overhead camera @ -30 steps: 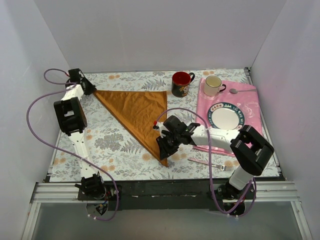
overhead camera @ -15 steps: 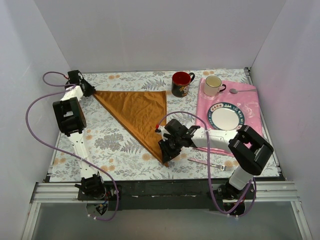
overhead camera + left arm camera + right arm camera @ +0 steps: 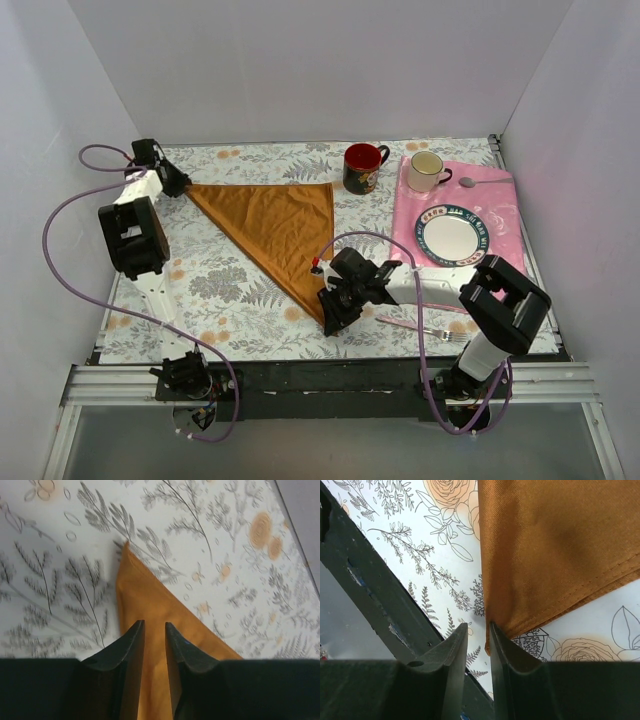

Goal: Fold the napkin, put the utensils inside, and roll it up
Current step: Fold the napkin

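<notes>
The right gripper is low over the near tip of the napkin, its jaws only a narrow slit apart. In the right wrist view the cloth's point meets the inner side of one finger, and pale table shows through the slit. Whether any cloth is pinched cannot be told. The black front rail runs just beside that tip.

The left gripper sits at the far-left tip of the same napkin, toward 10 o'clock on the table. Its jaws are also nearly together, with rust-orange cloth showing in the gap. The pointed corner lies flat on the table beyond the fingertips, and a grip cannot be confirmed here either.

The napkin is folded into a triangle and lies flat on the floral tablecloth. One edge runs along the far side from 10 toward 12 o'clock, and the third tip points to 6 o'clock.

Outward at about 1 o'clock stands a dark mug with a red inside, its decoration too small to read. Toward 2 o'clock a pink cloth carries a cream mug, a spoon and a small plate with a patterned rim. A silver fork lies at about 5 o'clock, near the front edge under the right arm.
</notes>
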Controlling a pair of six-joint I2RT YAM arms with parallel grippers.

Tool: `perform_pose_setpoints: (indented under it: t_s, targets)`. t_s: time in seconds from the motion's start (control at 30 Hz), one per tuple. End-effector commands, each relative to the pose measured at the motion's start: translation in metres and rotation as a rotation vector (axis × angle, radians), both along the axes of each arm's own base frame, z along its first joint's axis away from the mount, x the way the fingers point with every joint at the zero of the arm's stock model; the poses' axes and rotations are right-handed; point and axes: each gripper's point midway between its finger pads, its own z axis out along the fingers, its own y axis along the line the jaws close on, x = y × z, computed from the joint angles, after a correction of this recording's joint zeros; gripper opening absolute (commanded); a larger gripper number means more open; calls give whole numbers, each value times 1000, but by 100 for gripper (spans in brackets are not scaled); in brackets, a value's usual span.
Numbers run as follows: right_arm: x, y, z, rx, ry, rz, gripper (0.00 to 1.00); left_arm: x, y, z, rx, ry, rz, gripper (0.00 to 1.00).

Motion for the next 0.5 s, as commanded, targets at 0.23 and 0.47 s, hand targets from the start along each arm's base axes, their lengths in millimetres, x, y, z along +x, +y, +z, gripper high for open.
perform_pose_setpoints:
  t_s: [0.23, 0.47]
  targets:
    - [66, -46, 99, -12, -339, -341, 60, -84, -207, 147, -77, -233, -431, 47]
    - [93, -172, 100, -273, -368, -870, 81, -213, -394, 142, 13, -277, -998, 61]
